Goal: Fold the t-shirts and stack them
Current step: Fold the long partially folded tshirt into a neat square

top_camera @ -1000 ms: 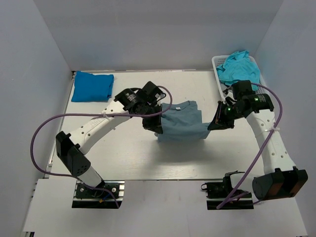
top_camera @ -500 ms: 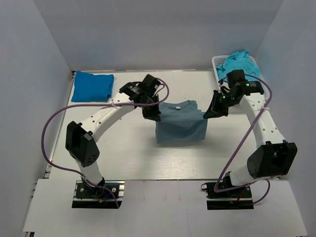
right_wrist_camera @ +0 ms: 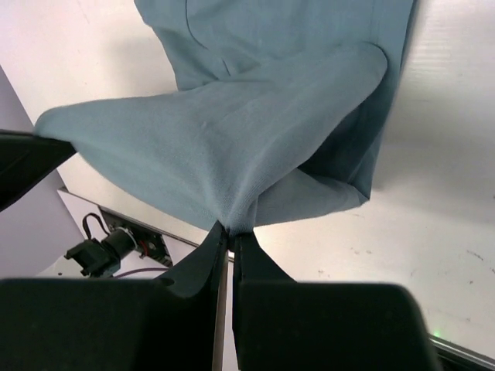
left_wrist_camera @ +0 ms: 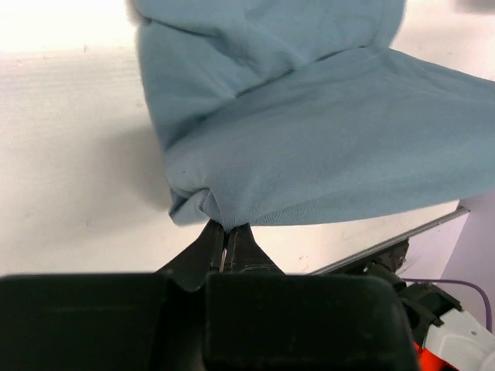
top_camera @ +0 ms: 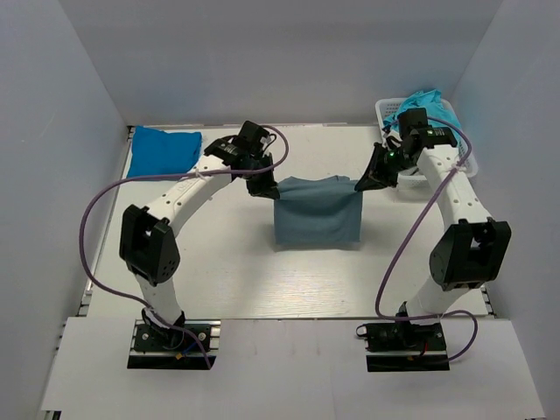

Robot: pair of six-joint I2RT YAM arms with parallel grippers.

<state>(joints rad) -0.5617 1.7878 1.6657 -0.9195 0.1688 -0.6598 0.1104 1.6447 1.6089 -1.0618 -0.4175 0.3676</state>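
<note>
A dusty grey-blue t-shirt [top_camera: 317,213] lies folded in the middle of the table, its far edge lifted. My left gripper [top_camera: 266,187] is shut on its far left corner [left_wrist_camera: 213,202]. My right gripper [top_camera: 362,183] is shut on its far right corner [right_wrist_camera: 240,209]. The cloth stretches between the two grippers above the lower layer. A bright blue t-shirt [top_camera: 163,151] lies folded at the far left of the table. Turquoise t-shirts [top_camera: 426,112] are heaped in the basket at the far right.
A white mesh basket [top_camera: 388,112] stands at the far right corner against the wall. Grey walls enclose the table on three sides. Purple cables loop from both arms. The arm bases [top_camera: 171,337] sit at the near edge.
Both grippers have carried the grey-blue shirt's edge away from the arm bases toward the far side of the table. The folded shirt is still about the same size.
</note>
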